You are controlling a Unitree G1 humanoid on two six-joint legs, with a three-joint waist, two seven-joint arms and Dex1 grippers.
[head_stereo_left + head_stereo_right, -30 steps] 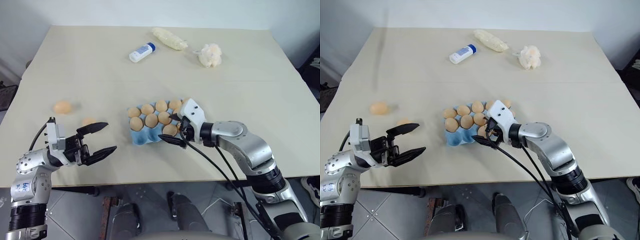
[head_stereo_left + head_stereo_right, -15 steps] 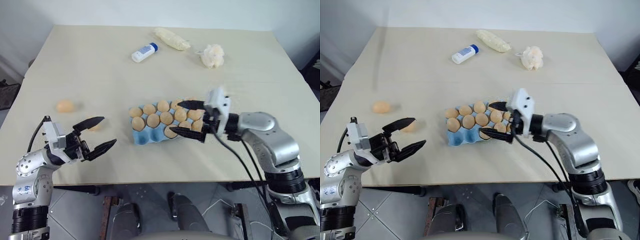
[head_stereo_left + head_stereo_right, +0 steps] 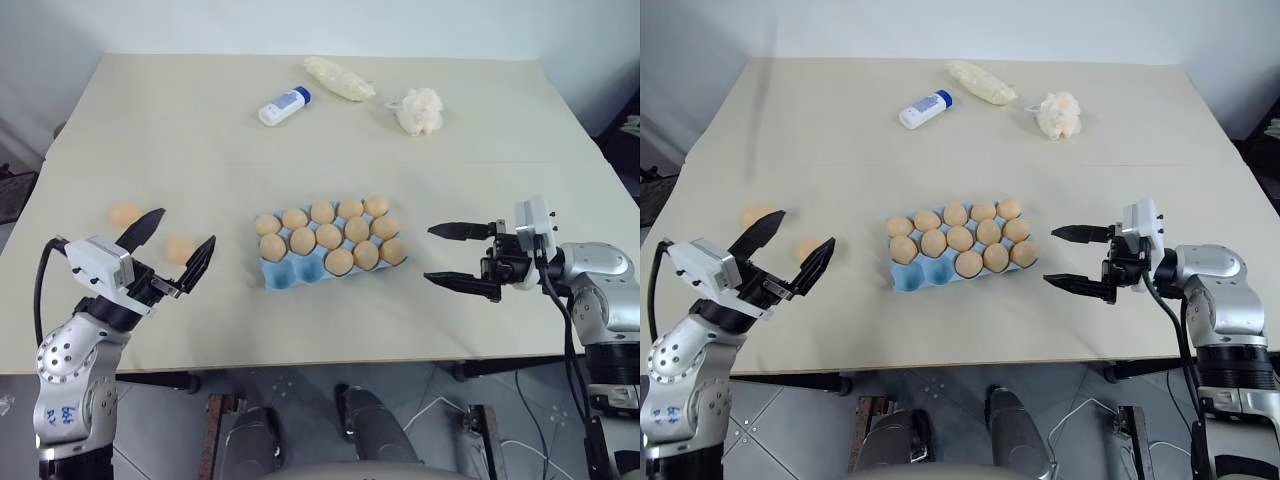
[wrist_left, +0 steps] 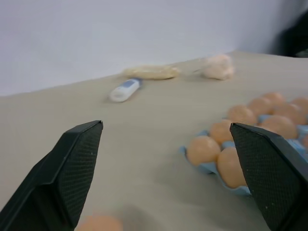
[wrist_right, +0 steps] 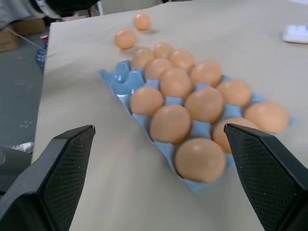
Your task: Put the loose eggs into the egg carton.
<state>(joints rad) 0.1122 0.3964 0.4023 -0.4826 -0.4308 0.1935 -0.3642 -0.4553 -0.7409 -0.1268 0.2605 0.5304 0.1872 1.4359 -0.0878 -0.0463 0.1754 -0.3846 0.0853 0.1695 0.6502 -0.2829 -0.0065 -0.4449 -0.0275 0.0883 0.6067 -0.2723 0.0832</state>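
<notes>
The light blue egg carton lies mid-table with several tan eggs in its cups; the cups at its front left corner stand bare. Two loose eggs rest on the table to its left, one nearer and one farther out. My left gripper hovers open just in front of the nearer egg, pointing forward, with nothing held. My right gripper is open and empty to the right of the carton, pointing at it. The right wrist view shows the carton and both loose eggs beyond it.
At the table's far side lie a white blue-capped bottle, a lumpy cream bag and a pale fluffy lump. The table's front edge runs just below both grippers.
My right gripper has drawn away from the carton's front right corner, out to the right, still open. My left gripper has lifted slightly and turned from pointing right to pointing forward by the nearer egg.
</notes>
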